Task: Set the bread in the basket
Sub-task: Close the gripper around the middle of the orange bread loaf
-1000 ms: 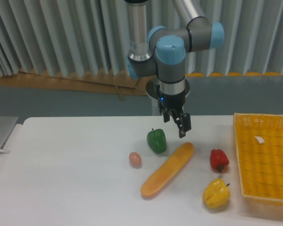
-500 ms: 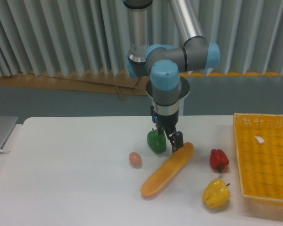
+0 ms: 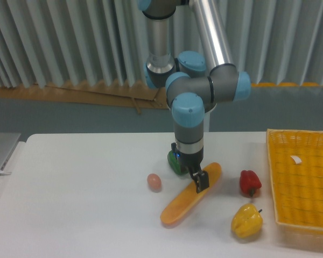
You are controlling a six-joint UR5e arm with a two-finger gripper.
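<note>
White tabletop, grey corrugated wall behind. Black 2-finger gripper (image 3: 197, 181) is coming down over the long orange-tan baguette-shaped bread (image 3: 191, 194); jaws are open. Bread lies diagonally, well apart from the yellow woven plastic basket (image 3: 274, 177). Step judged: approaching the bread. Next: secure hold, lift, carry right.

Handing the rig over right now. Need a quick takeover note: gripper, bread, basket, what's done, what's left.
Gripper: coming down over the bread, fingers open and still above it.
Bread: lying diagonally on the table, not lifted. A green pepper sits just behind the gripper, an egg to the left, a red pepper and a yellow pepper to the right.
Basket: at the right edge of the table, no food in it.
Done: nothing yet; approach to the bread still under way.
Left: grasp, lift, carry right past the peppers, set the bread in the basket.
</note>
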